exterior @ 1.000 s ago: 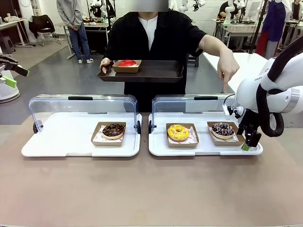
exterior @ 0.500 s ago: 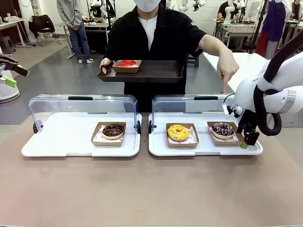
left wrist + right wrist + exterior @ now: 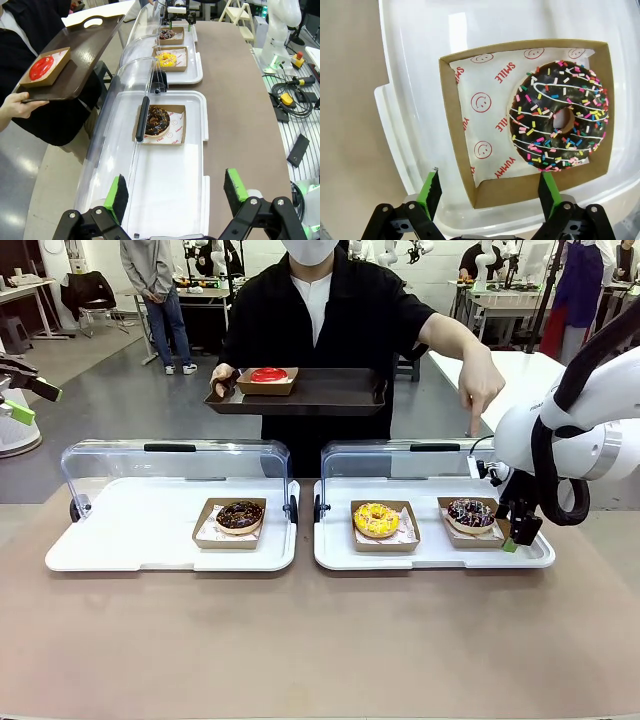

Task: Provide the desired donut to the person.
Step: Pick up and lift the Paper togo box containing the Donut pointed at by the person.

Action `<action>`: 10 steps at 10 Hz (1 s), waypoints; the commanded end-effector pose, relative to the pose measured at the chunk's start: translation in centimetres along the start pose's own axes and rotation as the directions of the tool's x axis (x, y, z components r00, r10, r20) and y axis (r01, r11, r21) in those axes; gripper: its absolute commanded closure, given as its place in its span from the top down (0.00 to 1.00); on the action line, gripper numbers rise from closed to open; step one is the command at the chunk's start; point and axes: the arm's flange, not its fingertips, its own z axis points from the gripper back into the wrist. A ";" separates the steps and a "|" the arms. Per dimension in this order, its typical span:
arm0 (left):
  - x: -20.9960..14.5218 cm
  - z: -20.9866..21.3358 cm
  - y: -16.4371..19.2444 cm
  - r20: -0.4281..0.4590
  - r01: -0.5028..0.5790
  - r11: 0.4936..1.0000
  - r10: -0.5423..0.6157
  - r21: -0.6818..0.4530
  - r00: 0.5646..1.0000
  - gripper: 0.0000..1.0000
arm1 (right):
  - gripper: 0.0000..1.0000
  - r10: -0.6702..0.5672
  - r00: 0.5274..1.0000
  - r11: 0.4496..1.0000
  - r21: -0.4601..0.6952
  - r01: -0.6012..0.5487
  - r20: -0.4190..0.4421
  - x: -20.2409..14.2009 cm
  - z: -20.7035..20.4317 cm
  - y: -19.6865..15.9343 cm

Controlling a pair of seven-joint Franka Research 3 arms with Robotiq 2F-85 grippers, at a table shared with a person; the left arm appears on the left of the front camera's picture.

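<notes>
The person holds a dark tray with a red donut in a box, and points a finger down over the chocolate donut with coloured sprinkles. That donut lies in a cardboard box. My right gripper hangs open at the box's right end, and the box's near corner lies between the pads. My left gripper is open off the table's left end, raised beyond the left case.
Two white display trays stand side by side with their clear lids raised at the back. A chocolate donut sits in the left tray and a yellow donut in the right one. The table's front half is bare.
My right gripper has shifted slightly left toward the sprinkled donut's box. The person's pointing hand, the tray and my left arm have stayed put.
</notes>
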 end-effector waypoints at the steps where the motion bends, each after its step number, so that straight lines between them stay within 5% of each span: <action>1: 0.1 0.2 0.0 0.018 -0.003 1.000 0.003 -0.002 1.000 1.00 | 1.00 0.006 1.000 1.000 -0.007 -0.006 0.024 -0.3 -0.5 -0.2; 5: 0.1 0.2 0.0 0.018 -0.003 1.000 0.003 -0.002 1.000 1.00 | 1.00 0.026 0.999 1.000 0.004 -0.026 0.028 -0.2 -0.4 -0.1; 6: 0.1 0.2 0.0 0.018 -0.003 1.000 0.003 -0.002 1.000 1.00 | 0.41 0.034 0.999 0.999 0.008 -0.035 0.026 -0.3 -0.4 0.0; 7: 0.1 0.2 0.0 0.018 -0.003 1.000 0.003 -0.002 1.000 1.00 | 0.40 0.033 0.999 0.999 0.011 -0.033 0.026 -0.3 -0.4 0.0; 8: 0.1 0.2 0.0 0.018 -0.003 1.000 0.003 -0.002 1.000 1.00 | 0.00 0.031 0.999 0.999 0.012 -0.032 0.027 -0.3 -0.4 0.0; 9: 0.1 0.2 0.0 0.018 -0.003 1.000 0.003 -0.002 1.000 1.00 | 0.35 0.029 0.999 0.999 0.013 -0.029 0.029 -0.3 -0.4 0.0; 10: 0.1 0.2 0.0 0.018 -0.003 1.000 0.003 -0.002 1.000 1.00 | 0.00 0.028 0.999 0.999 0.015 -0.029 0.029 -0.3 -0.4 0.0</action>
